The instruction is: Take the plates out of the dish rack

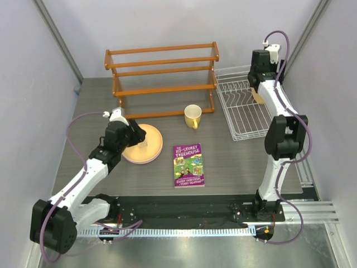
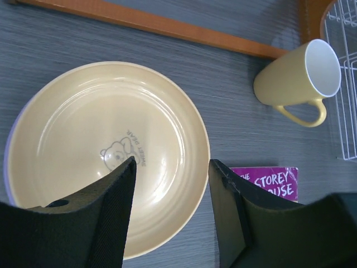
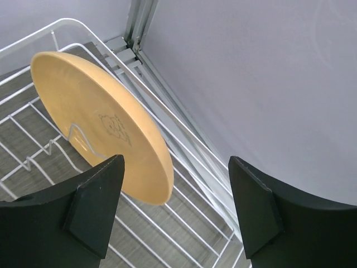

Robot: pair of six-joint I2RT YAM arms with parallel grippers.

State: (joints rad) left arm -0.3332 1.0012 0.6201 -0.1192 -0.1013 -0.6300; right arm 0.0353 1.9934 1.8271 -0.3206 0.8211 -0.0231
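Looking from above, stacked plates (image 1: pixel 146 149) lay on the desk (image 1: pixel 234 162) at the left under the left end effector (image 1: pixel 137 135), while one orange-tan plate (image 1: pixel 257 95) stood in the dish rack (image 1: pixel 242 120) at far right. At the left wrist, that end effector was partly open and empty above the top plate (image 2: pixel 111 123). At the right wrist, the right end effector (image 3: pixel 175 159) was wide, empty, near the standing plate. Probably this last plate was being fetched; next the end effector needed to straddle the rim and close.
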